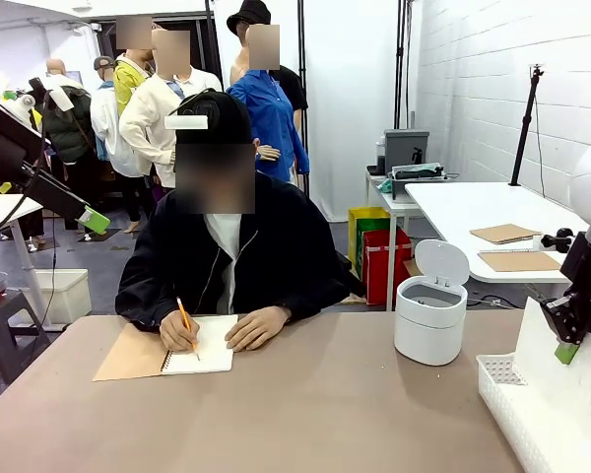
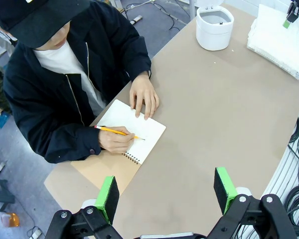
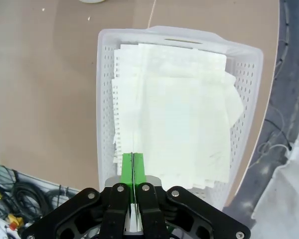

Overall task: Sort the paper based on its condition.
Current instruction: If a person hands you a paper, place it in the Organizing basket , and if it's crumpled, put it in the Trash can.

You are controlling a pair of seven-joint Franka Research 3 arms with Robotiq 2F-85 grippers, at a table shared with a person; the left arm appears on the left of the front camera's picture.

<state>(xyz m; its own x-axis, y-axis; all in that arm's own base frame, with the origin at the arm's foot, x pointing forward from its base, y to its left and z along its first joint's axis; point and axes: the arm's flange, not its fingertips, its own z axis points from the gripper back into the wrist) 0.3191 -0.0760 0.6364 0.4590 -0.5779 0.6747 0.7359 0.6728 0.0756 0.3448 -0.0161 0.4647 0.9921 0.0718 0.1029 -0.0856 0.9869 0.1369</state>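
R gripper (image 3: 132,167): pads together, clamped on a sheet (image 1: 561,414), seen edge-on, above near end of basket (image 3: 105,99); paper stack (image 3: 179,114) lies inside, ragged edges within rim; L gripper (image 2: 167,191): pads apart, nothing betw. them, over bare table (image 2: 214,114).

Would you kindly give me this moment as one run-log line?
left tool: open, above table | right tool: shut on sheet over basket | person: writing in notebook

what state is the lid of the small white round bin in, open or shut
Open. The flip lid of the small white round bin stands raised behind the rim, its grey inside showing.
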